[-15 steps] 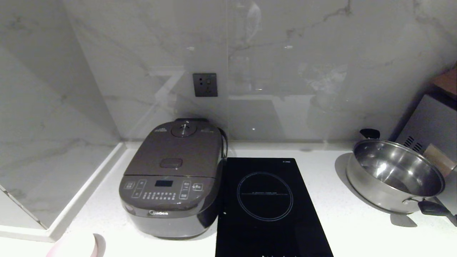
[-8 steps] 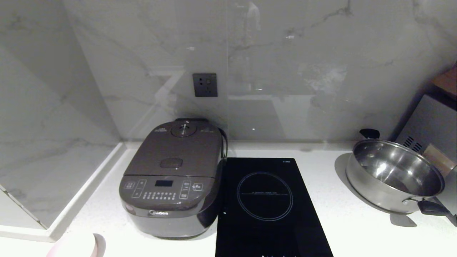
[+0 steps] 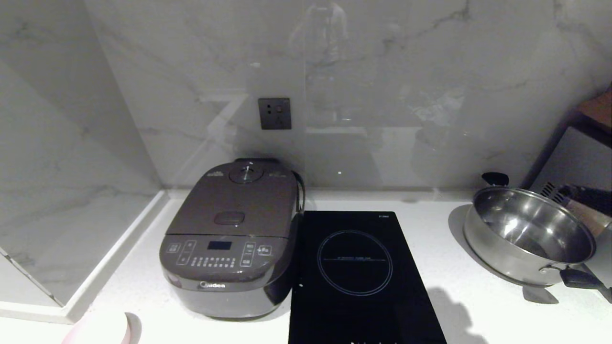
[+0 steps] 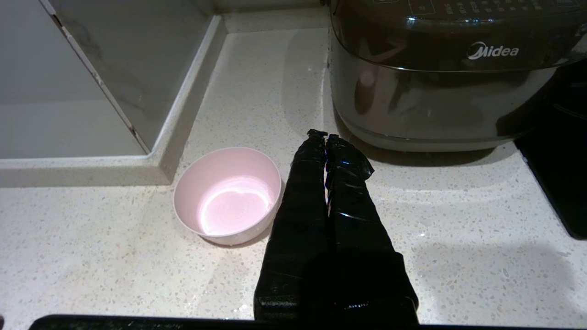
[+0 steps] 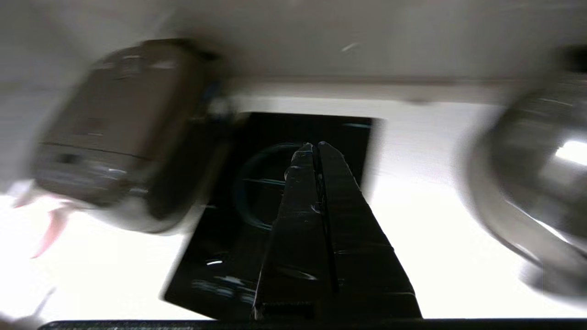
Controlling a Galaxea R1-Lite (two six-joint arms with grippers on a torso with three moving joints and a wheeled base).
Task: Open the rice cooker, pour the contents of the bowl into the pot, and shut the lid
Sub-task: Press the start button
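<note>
Since a second ago, a dark piece of my right arm (image 3: 585, 197) is showing at three o'clock in the head view, above the steel pan (image 3: 528, 234), and a new shadow is lying on the counter (image 3: 430, 224) at five o'clock; nothing on the counter itself is shifting. The right gripper (image 5: 314, 146) is swinging in at the far right, by the steel pan, with its fingers pressed together and holding nothing (the wrist view is smeared by the motion). I am judging this as the start of the reach for the lid (image 3: 239, 200), which is lying flat and latched on the rice cooker (image 3: 232, 239), so the inner pot is hidden.

I am keeping the left gripper (image 4: 325, 136) low over the counter, pinched together and empty, with its tips just short of the cooker's front wall. The pink bowl (image 4: 228, 195) is standing upright just beside it, at seven o'clock from the cooker in the head view, and I cannot make out any contents in it. That placement is making sense to me: the left side is waiting by the bowl while the right goes for the oval release button (image 3: 229, 218) in the middle of the lid.
</note>
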